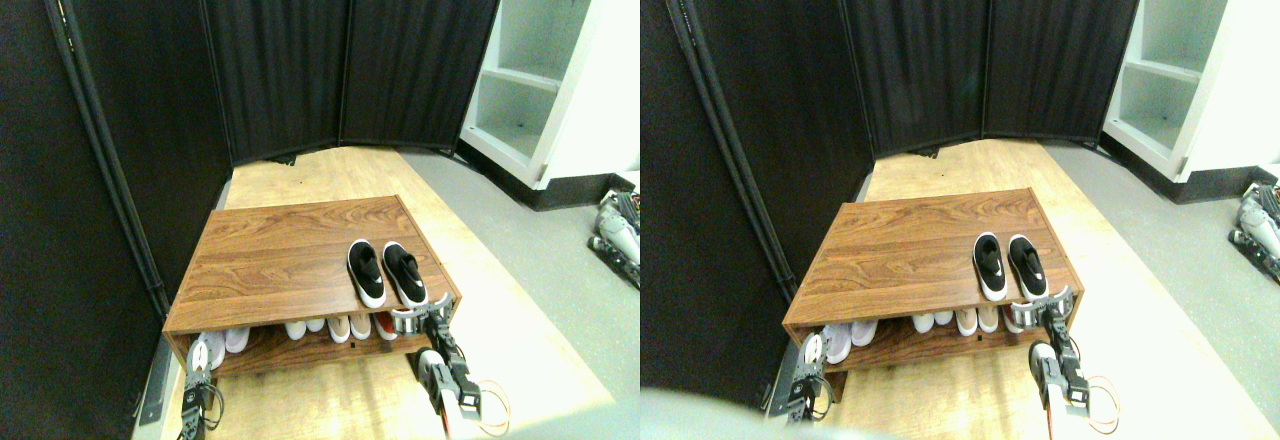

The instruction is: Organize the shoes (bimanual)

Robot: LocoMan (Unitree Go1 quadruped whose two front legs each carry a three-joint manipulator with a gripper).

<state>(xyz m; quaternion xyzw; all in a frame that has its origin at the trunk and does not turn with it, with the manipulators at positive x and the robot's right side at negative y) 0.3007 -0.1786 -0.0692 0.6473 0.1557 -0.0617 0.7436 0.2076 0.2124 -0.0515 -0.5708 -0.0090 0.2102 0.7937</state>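
The shoes, two small black sneakers with white soles, stand side by side on top of the wooden rack (280, 250), near its front right corner, toes toward me: the left shoe (366, 272) and the right shoe (404, 272). My right gripper (421, 318) hovers at the rack's front edge just below the right shoe, open and holding nothing. Low at the rack's front left corner is my left gripper (197, 362), beside a white shoe on the lower shelf.
The lower shelf holds several white and beige shoes (320, 328) and a red one (385, 328). Black screen panels (280, 60) close the back and left. A white shelf unit (540, 70) stands at the back right, with some machinery (615, 235) on the grey floor.
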